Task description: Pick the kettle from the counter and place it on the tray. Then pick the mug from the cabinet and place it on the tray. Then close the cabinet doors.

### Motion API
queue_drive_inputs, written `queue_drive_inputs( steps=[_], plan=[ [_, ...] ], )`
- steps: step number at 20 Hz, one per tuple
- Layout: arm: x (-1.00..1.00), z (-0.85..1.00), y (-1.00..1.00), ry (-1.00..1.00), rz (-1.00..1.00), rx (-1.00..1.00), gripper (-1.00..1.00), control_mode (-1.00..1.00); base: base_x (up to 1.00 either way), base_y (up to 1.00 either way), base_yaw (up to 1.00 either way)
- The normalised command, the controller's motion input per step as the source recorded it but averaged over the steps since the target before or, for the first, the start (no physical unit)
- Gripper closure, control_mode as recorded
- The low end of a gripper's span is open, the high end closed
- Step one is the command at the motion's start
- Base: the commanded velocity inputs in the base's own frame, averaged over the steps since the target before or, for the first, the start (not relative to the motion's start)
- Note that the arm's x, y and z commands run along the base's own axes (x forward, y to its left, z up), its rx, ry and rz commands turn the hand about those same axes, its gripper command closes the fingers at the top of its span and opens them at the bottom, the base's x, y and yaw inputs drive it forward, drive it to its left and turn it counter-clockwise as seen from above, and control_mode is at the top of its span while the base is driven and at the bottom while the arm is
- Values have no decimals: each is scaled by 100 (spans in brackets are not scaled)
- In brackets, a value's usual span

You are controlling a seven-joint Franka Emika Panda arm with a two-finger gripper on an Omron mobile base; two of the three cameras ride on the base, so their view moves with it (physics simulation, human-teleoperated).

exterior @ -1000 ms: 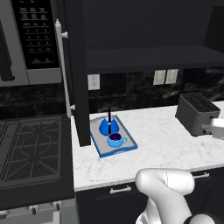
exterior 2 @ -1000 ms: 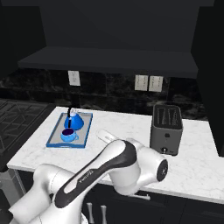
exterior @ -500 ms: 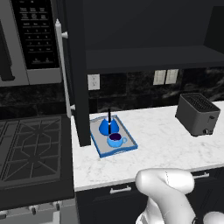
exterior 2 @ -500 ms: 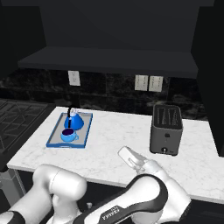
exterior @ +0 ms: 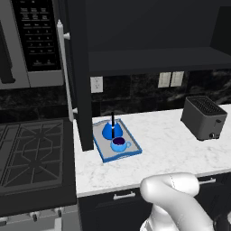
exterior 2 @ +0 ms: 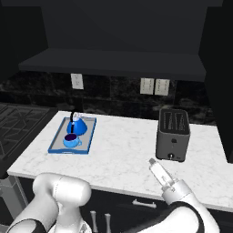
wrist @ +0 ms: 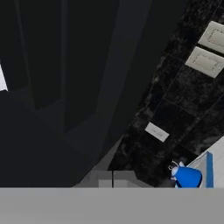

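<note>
— Blue was what stood out: the tray (exterior 2: pixel 86 136) with its raised rim lay on the white marble counter (exterior 2: pixel 123 154), well off to the left of the gripper (exterior 2: pixel 152 161) and farther back toward the wall.

— And what sat on it?

— The kettle (exterior 2: pixel 76 125) stood upright on the tray's far end, black handle up. The mug (exterior 2: pixel 70 140) sat just in front of it, on the end nearer the robot, dark inside, handle pointing right. In the left base view the same pair showed, kettle (exterior: pixel 112 130) behind mug (exterior: pixel 119 144) inside the rim of the tray (exterior: pixel 104 154).

— The gripper itself?

— It stood above the counter's front edge, pointing up and to the left, fingers pressed fully together with nothing between them. Just beyond it, slightly right, was the dark toaster (exterior 2: pixel 173 134), apart from it.

— The cabinet?

— Above and behind the gripper, the cabinet (exterior 2: pixel 113 63) stood open, its dark shelf exposed. One of the cabinet doors (exterior: pixel 74 76) hung swung outward on the left, edge-on, with its silver bar handle (exterior: pixel 63 72) showing. The hand view caught the kettle (wrist: pixel 188 176) at its lower right.
</note>
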Motion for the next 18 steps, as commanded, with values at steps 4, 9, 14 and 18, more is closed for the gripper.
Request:
queue_drive_inputs(
  steps=[4,9,14,18],
  plan=[
    [-5,4,-63,-5,0,25,100,-100,0,0,0],
    [0,22,-70,-2,0,32,100,-100,0,0,0],
    [0,2,-50,0,-1,18,100,-100,0,0,0],
    [1,0,-39,3,-1,16,100,-100,0,0,0]
  ],
)
